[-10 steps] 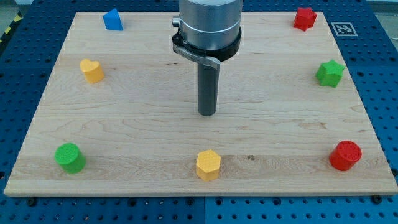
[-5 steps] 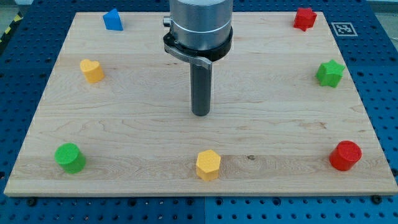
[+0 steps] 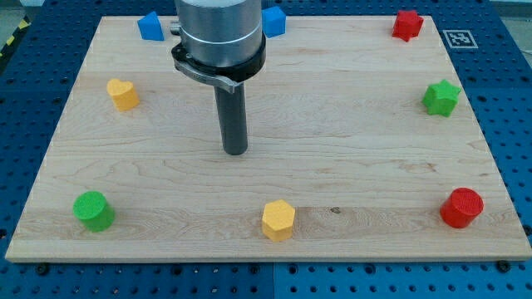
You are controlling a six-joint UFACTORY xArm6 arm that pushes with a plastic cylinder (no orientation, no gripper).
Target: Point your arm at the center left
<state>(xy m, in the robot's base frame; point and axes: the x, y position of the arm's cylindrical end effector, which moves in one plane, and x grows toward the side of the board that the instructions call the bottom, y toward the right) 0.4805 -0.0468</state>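
My tip (image 3: 235,151) rests on the wooden board (image 3: 349,166), a little left of the board's middle. It touches no block. The yellow heart block (image 3: 122,94) lies well to its left and higher in the view. The green cylinder (image 3: 92,210) is at the bottom left. The yellow hexagon block (image 3: 278,220) is below and slightly right of my tip. The arm's grey body (image 3: 218,33) hides part of the board's top edge.
A blue block (image 3: 150,26) sits at the top left and another blue block (image 3: 273,21) at the top middle. A red block (image 3: 407,24) is at the top right, a green star block (image 3: 440,98) at the right, a red cylinder (image 3: 460,208) at the bottom right.
My tip has slid to the view's left, from near the board's middle. A second blue block at the top, hidden before by the arm, now shows. No block has moved.
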